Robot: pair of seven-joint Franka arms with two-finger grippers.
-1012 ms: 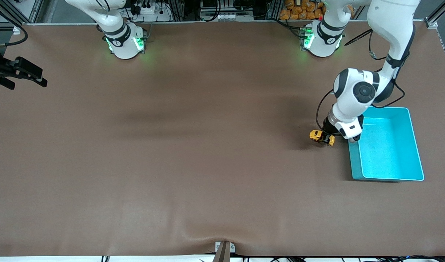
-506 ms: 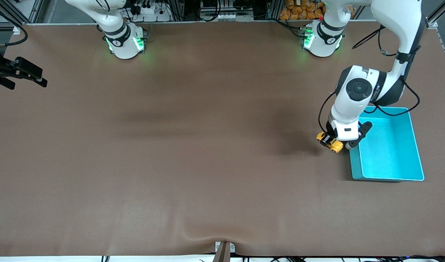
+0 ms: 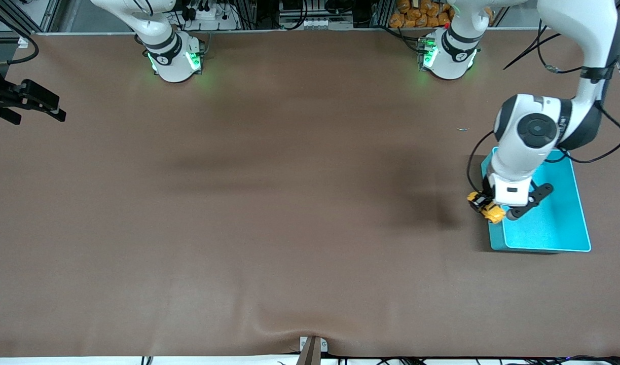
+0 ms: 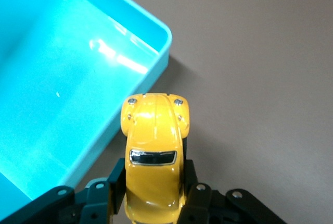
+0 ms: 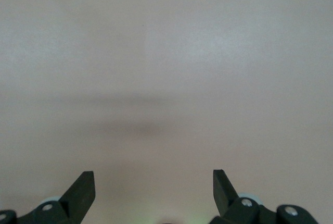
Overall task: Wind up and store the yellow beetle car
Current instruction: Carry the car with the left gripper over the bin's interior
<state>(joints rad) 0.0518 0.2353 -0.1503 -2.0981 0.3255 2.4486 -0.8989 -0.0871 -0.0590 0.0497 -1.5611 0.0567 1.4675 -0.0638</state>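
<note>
The yellow beetle car [image 3: 487, 209] is a tiny rounded yellow toy with a dark window. My left gripper [image 3: 484, 205] is shut on its sides and holds it in the air over the rim of the turquoise bin [image 3: 548, 249], on the side toward the right arm's end of the table. In the left wrist view the car [image 4: 154, 146] sits between my left gripper's [image 4: 154, 185] fingers, nose beside the bin's corner [image 4: 156, 52]. My right gripper [image 3: 36, 112] waits open and empty at the right arm's end of the table; it also shows in the right wrist view [image 5: 153, 182].
The bin's inside [image 4: 57, 94] holds nothing. Brown table mat [image 3: 269, 203] spreads between the arms. A small bracket [image 3: 312, 347] sits at the table's front edge. The arm bases [image 3: 175, 58] stand along the back.
My left gripper has carried the car from the table beside the bin to over the bin's rim, moving toward the left arm's end. The right arm has not moved.
</note>
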